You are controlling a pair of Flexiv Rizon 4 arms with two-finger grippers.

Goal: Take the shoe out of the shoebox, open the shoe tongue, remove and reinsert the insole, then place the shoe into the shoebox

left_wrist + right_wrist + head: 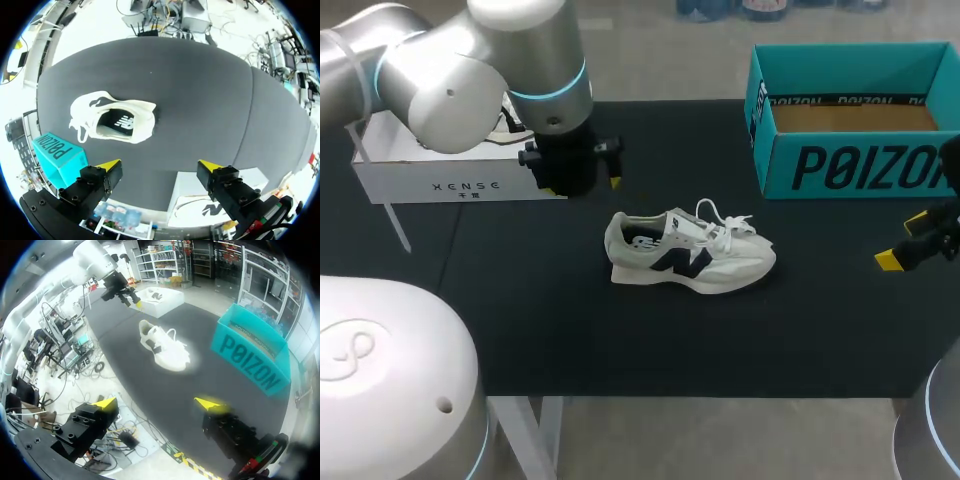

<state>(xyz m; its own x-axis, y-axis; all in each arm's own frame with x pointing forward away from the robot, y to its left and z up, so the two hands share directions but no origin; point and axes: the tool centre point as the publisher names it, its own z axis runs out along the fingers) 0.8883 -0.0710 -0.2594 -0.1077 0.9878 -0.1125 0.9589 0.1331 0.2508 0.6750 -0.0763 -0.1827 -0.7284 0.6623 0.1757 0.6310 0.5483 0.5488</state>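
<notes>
Both aloft, well apart — L fingers (111, 165), R fingers (106, 403) spread, empty; shoe (688, 252) btwn.

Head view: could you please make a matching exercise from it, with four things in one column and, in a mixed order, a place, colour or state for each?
Things
1. shoe
2. shoebox
3. white box
4. left gripper

Descriptions
a. teal, open at the top
b. fingers apart, holding nothing
c. on the black table, between the two boxes
d. at the far left

Right pairs: 1-c, 2-a, 3-d, 4-b
</notes>
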